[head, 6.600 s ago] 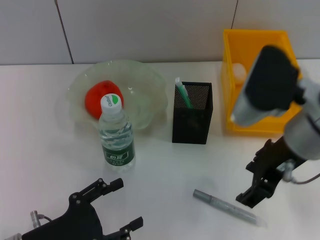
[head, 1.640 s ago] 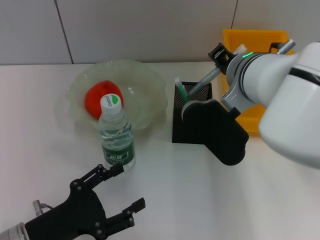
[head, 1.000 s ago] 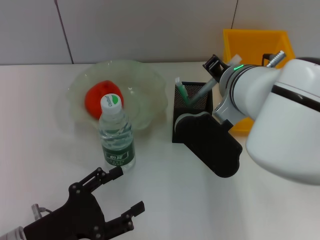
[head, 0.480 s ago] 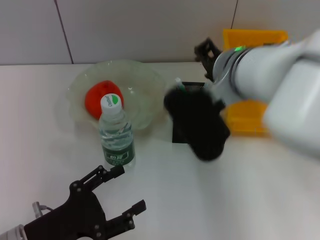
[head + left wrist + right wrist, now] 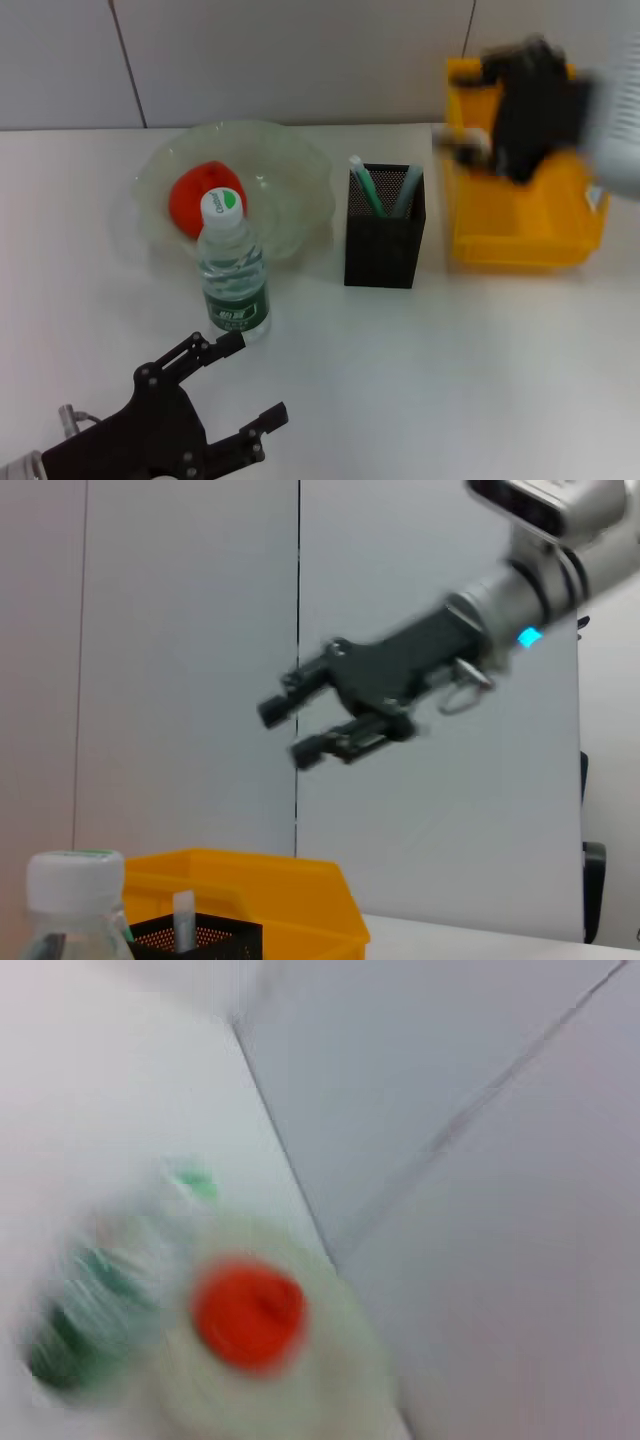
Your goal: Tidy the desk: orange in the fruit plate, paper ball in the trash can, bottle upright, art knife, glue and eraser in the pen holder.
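My right pincer (image 5: 475, 140) hangs high above the near-left corner of the trash can (image 5: 525, 235), its fingers parted and holding nothing, as the left wrist view (image 5: 300, 725) shows. My left pincer (image 5: 245, 395) rests low over the front of the tabletop (image 5: 450, 380), spread wide and empty. I judge the step in hand to be clearing away from the pen holder (image 5: 384, 240); to do it well I should lift my right arm clear without brushing the tall things that stick out of the holder, and keep well off the bottle (image 5: 232, 270)

The pen holder carries a white-and-green stick and a grey pen-like tool (image 5: 405, 192), both leaning inside it; I cannot see whether the eraser is down there. The orange (image 5: 200, 198) sits in the fruit plate (image 5: 290, 165), just behind the upright bottle. I cannot make out the paper ball in the trash can: my arm hides part of it
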{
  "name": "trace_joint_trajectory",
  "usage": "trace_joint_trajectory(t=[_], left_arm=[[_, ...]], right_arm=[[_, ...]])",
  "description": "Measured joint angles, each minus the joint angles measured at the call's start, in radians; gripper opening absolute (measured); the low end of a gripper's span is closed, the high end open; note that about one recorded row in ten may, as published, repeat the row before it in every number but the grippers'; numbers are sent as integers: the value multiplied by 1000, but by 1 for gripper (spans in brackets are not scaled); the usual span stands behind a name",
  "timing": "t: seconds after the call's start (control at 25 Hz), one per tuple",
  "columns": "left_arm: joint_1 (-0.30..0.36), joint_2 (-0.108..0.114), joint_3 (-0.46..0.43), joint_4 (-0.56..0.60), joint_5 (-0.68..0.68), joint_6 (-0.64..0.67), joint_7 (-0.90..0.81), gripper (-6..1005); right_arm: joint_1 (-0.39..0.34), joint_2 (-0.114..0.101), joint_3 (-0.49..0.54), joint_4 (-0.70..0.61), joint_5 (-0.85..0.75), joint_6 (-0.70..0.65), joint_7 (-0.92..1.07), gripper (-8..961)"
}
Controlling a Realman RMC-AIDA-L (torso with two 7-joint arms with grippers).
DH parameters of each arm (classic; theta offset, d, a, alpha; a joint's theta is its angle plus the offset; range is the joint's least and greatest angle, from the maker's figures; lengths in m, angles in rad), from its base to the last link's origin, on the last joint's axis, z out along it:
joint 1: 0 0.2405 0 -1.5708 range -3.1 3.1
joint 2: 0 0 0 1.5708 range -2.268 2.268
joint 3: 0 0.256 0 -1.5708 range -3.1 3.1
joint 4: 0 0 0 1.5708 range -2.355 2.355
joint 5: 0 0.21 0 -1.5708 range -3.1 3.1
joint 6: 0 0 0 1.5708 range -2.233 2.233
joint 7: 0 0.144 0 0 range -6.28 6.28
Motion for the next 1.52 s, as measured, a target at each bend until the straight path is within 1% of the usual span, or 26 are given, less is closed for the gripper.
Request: trace_joint_trajectory(t=[0.08, 0.12, 0.16, 0.24, 0.28, 0.32, 0.36, 0.44, 0.48, 0.52, 0.56, 0.68, 0.72, 0.76, 0.8, 0.88, 1.0, 1.08, 1.4, 1.52], left_arm=[[-5, 2, 0, -3, 3, 1, 0, 829], [-5, 2, 0, -3, 3, 1, 0, 829], [-6, 2, 1, -2, 4, 1, 0, 829], [-7, 3, 5, -1, 6, -1, 0, 829], [-7, 3, 5, -1, 6, -1, 0, 829], [-9, 5, 9, -4, 8, -3, 0, 829], [-10, 5, 10, -5, 9, -4, 0, 829], [-11, 6, 8, -6, 19, -9, 0, 829], [-11, 6, 8, -6, 19, -9, 0, 829], [-11, 9, 4, -6, 31, -14, -1, 829], [-11, 9, 4, -6, 31, -14, -1, 829], [-11, 12, 8, -7, 34, -22, -8, 829], [-12, 12, 9, -7, 35, -25, -10, 829], [-12, 12, 9, -7, 35, -25, -10, 829], [-12, 12, 9, -7, 35, -25, -10, 829], [-8, 13, 10, -7, 36, -37, -11, 829], [-7, 13, 10, -7, 36, -37, -11, 829], [-6, 14, 10, -7, 36, -34, -11, 829], [-6, 14, -1, -5, 32, -30, -25, 829], [-22, 22, -2, -2, 32, -39, -74, 829]], right_arm=[[-82, 1, 64, -87, 251, -16, -123, 526], [-132, 1, 114, -188, 418, -60, -206, 537], [-132, 1, 114, -188, 418, -60, -206, 574], [-165, 1, 169, -318, 552, -142, -286, 649], [-168, 1, 188, -369, 581, -173, -319, 686], [-166, 1, 226, -503, 636, -247, -407, 723], [-166, 1, 226, -503, 636, -247, -407, 729], [-151, 1, 258, -665, 688, -318, -521, 741], [-142, 0, 266, -717, 702, -336, -566, 747], [-120, 0, 280, -839, 723, -369, -661, 753], [-120, 0, 280, -839, 723, -369, -661, 758], [-67, 0, 283, -1005, 727, -381, -757, 776], [-32, 3, 282, -1103, 732, -384, -819, 782], [-32, 3, 282, -1103, 732, -384, -819, 782], [-17, 4, 283, -1141, 735, -385, -844, 782], [43, 5, 281, -1268, 744, -384, -904, 782], [70, 5, 285, -1324, 745, -383, -944, 782], [76, 5, 287, -1339, 746, -384, -956, 782], [78, 4, 290, -1344, 748, -383, -957, 782], [79, 3, 290, -1345, 748, -378, -954, 782]])
